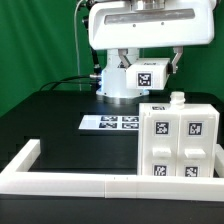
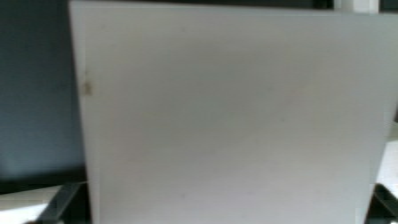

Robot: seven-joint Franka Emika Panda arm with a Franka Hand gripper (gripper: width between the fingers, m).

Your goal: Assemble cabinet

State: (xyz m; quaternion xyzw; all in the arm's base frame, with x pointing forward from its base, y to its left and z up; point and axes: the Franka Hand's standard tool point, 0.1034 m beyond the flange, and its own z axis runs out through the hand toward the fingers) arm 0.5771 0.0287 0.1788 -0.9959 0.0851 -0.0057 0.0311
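Observation:
The white cabinet body point(image 1: 180, 140) stands on the black table at the exterior view's right, its front showing a 2x2 grid of black-and-white tags and a small white knob point(image 1: 178, 98) on its top. My gripper point(image 1: 150, 62) hangs above the table behind the cabinet, shut on a white cabinet block point(image 1: 149, 73) with one tag facing the camera. In the wrist view the block's plain white face point(image 2: 205, 110) fills most of the picture. Dark fingers point(image 2: 63, 204) show at its two sides, around the gripper point(image 2: 222, 206).
The marker board point(image 1: 110, 122) lies flat on the table left of the cabinet. A long white rail point(image 1: 60, 182) borders the table's front and left. The arm's white base point(image 1: 118, 84) stands behind. A green curtain backs the scene.

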